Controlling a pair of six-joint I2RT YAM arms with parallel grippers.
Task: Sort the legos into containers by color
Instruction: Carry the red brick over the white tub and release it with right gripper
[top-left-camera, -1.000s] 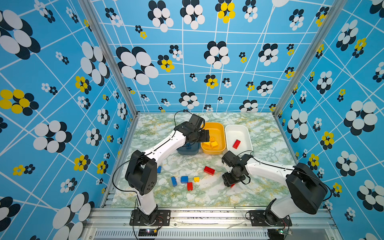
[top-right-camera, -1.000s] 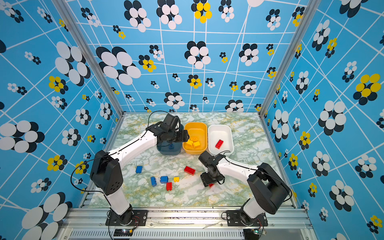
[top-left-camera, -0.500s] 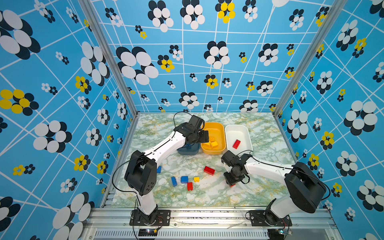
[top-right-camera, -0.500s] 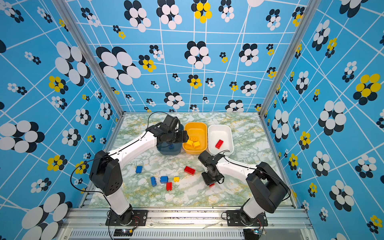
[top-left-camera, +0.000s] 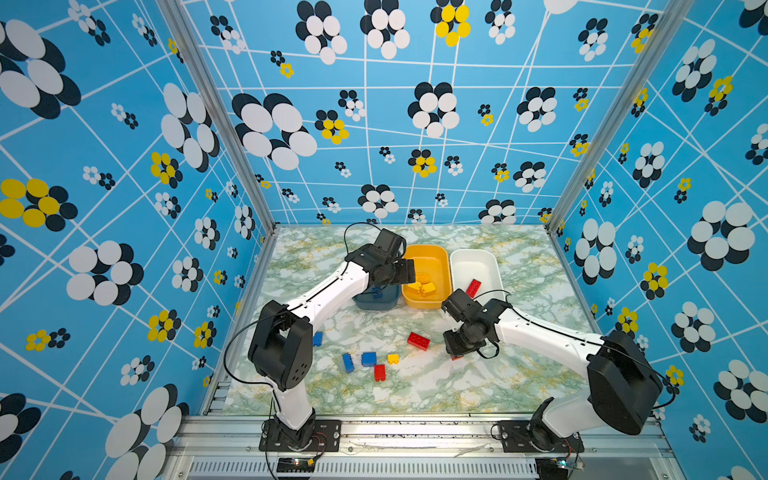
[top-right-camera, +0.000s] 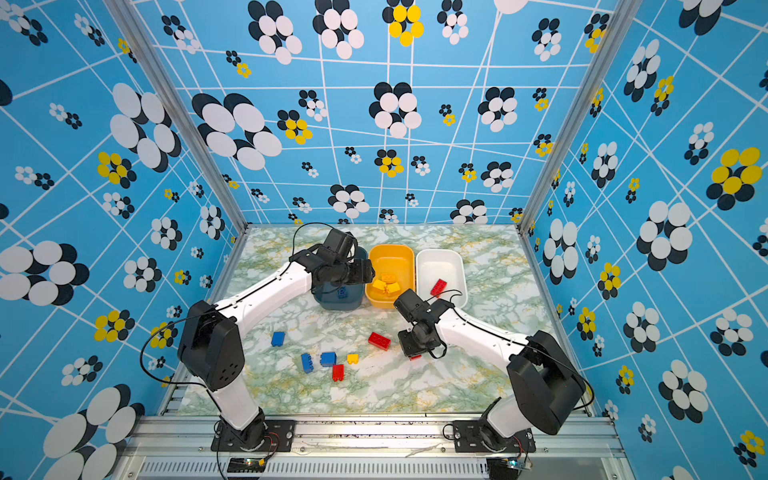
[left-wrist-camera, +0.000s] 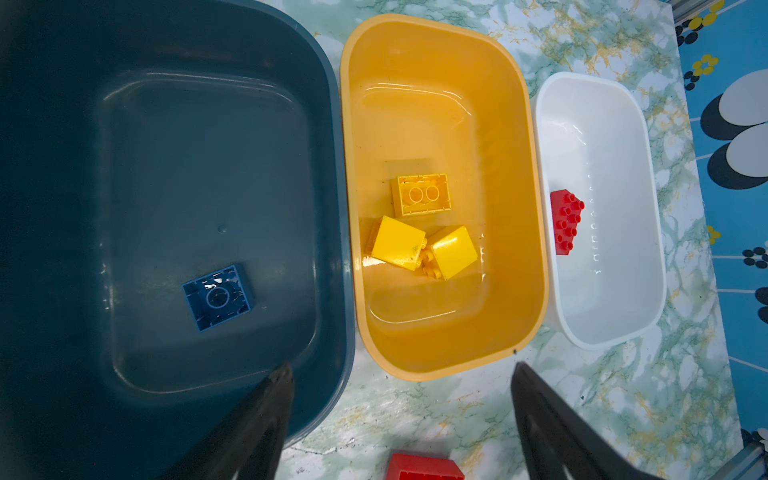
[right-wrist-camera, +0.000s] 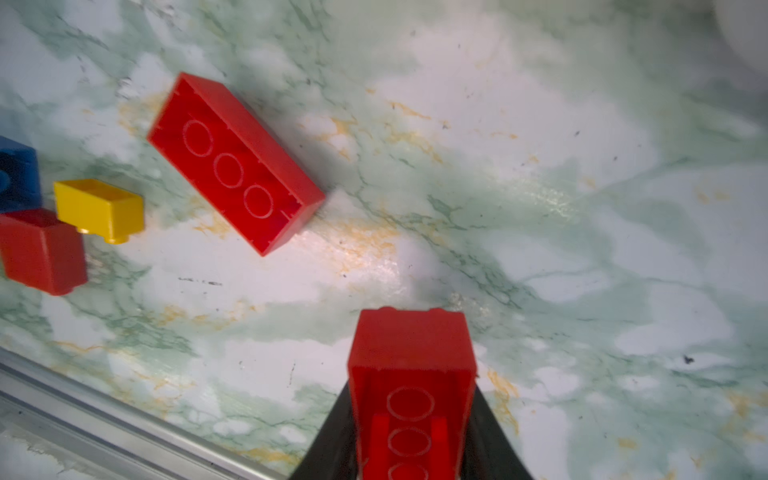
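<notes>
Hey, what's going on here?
The right gripper is shut on a red brick just above the table. The left gripper hangs open over the blue tub rim. That tub holds one blue brick, the yellow tub three yellow bricks, the white tub a second red brick. Six loose bricks remain.

No text, label, brand, number or sign can be read in any view. A faint row of raised marks (left-wrist-camera: 595, 216) runs along the inner wall of the white container (left-wrist-camera: 623, 299), too small to make out.

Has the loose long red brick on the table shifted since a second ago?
No; the long red brick keeps its place near the yellow tub.
</notes>
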